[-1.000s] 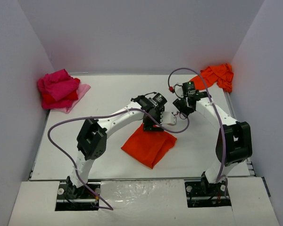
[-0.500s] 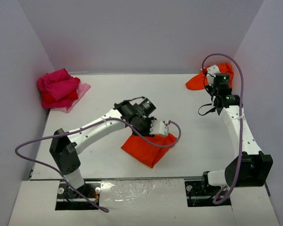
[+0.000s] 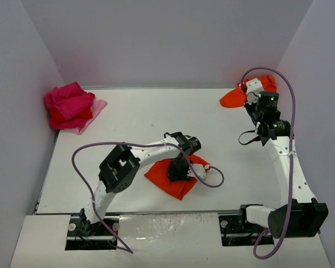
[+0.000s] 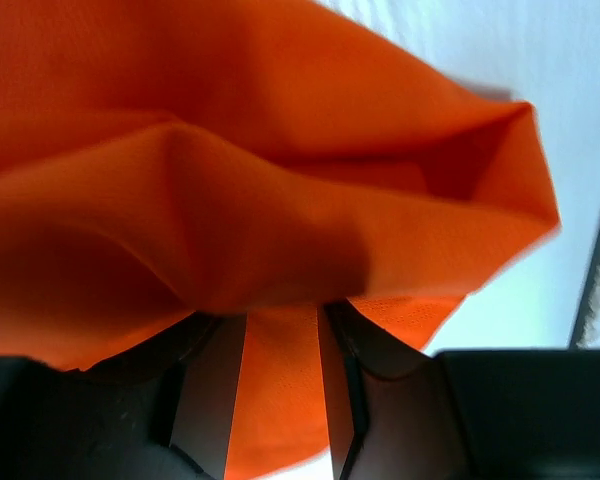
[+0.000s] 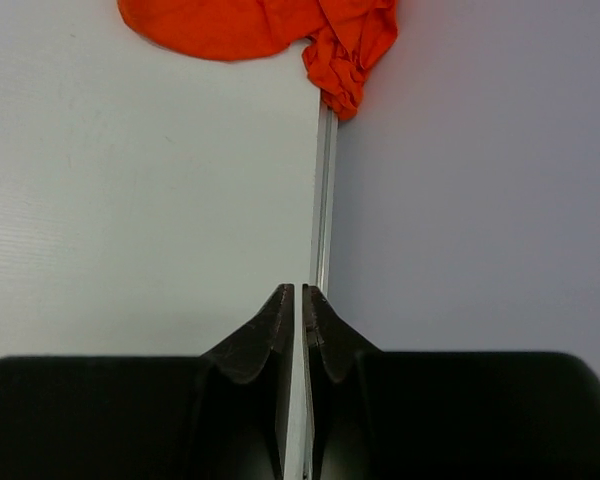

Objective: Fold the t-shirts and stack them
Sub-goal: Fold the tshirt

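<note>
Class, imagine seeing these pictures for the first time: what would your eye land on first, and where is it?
The bright folded orange t-shirt near the front middle of the table, with the left pincer pinching its cloth. Next, the magenta, red and pink pile at the far left corner and a crumpled orange shirt at the far right, near the shut, empty right pincer.
</note>
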